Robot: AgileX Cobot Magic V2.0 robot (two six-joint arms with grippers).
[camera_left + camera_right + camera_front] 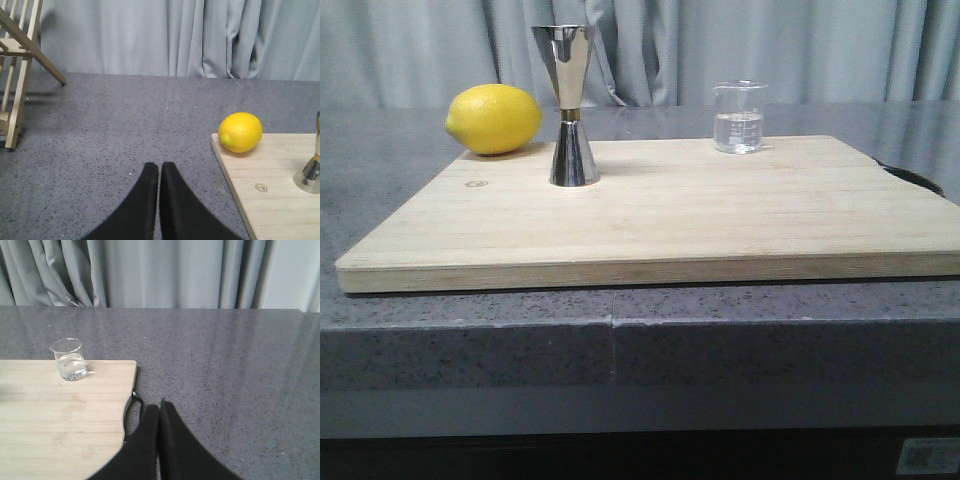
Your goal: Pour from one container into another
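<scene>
- on the wooden cutting board, toward its far right side, stands upright the small glass beaker — partly filled with clear liquid, untouched, nothing gripping it.
- toward the far left of the same board, stands upright the steel jigger, well apart from the beaker; impossible to tell from the front view whether its upper cup holds anything.
- just beside the jigger, at the board's far left corner, sits a lemon — no part in the pour, though close enough to the jigger to call for care.
- off the board's left edge, well above the grey countertop, hangs the left gripper: black fingers pressed together, grasping nothing; a wooden rack further out on that side.
- off the board's right edge, by the dark handle loop, hangs the right gripper, likewise closed up and empty, with the beaker ahead of it and well apart.
- judged from all this: nothing of the task done yet. left to do — open the fingers, take hold of the beaker, carry it across to the jigger, tip the lip over the upper cup, set it back down. probably a job for the right arm, being the nearer one.
</scene>
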